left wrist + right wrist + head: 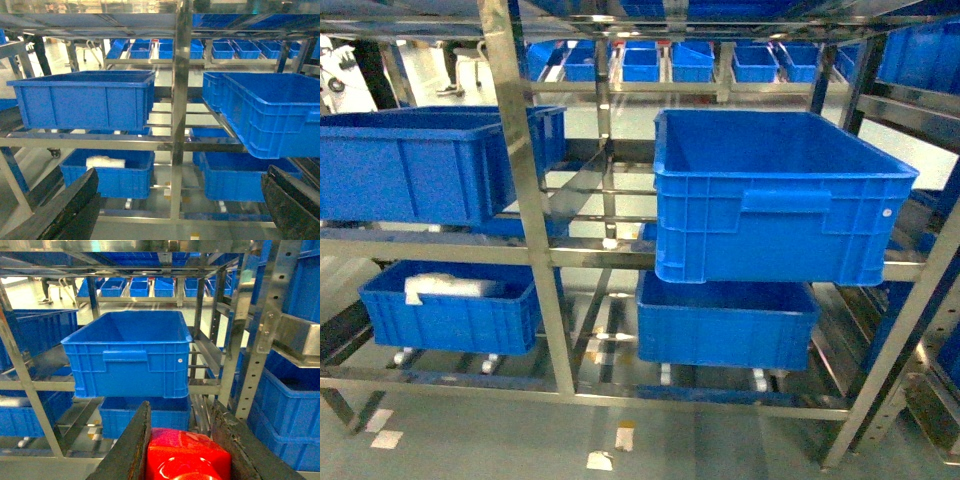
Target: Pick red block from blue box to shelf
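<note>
Block [186, 457] is red, pinched between my right gripper [187, 450] fingers, facing the shelf [525, 190]. Left gripper [180, 210] spread wide, empty. Risk imo: glossy brick slips if I bump the big crate [131, 354] rim or an upright reaching in.

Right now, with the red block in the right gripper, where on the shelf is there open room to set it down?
Open: inside the big crate on the middle tier, which looks empty, and the bare bars between it and the left crate. Crowded: the lower tier, where crates sit close under the bars. The right gripper holds the red block.
</note>
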`<state>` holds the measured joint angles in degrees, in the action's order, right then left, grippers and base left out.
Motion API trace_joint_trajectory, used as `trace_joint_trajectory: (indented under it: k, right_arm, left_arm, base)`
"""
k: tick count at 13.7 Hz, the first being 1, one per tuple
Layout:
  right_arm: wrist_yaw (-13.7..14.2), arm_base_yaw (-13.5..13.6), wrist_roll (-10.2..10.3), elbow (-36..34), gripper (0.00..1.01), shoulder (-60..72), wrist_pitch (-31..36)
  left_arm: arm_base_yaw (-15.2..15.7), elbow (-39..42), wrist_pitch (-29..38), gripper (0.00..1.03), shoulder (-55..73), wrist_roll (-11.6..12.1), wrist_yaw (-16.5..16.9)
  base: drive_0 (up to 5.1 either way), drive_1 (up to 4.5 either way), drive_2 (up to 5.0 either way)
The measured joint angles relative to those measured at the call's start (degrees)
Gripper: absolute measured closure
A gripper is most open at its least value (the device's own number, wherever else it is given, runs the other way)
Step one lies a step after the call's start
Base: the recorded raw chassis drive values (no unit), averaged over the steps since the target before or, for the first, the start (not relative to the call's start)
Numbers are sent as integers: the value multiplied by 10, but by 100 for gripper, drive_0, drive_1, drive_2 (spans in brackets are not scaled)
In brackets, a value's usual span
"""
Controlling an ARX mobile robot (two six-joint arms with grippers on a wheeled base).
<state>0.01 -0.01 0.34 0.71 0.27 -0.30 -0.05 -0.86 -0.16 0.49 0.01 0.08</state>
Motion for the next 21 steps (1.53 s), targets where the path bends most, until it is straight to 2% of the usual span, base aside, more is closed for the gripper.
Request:
trace_joint_trajectory:
  k: [18,21]
  right_arm:
    - [0,0,0,0,72,0,0]
    - [0,0,0,0,72,0,0]
  left_arm:
    - [0,0,0,5,0,0,-2]
    - [0,0,0,5,0,0,-1]
  base:
    - [-18,400,-436]
    - [0,0,0]
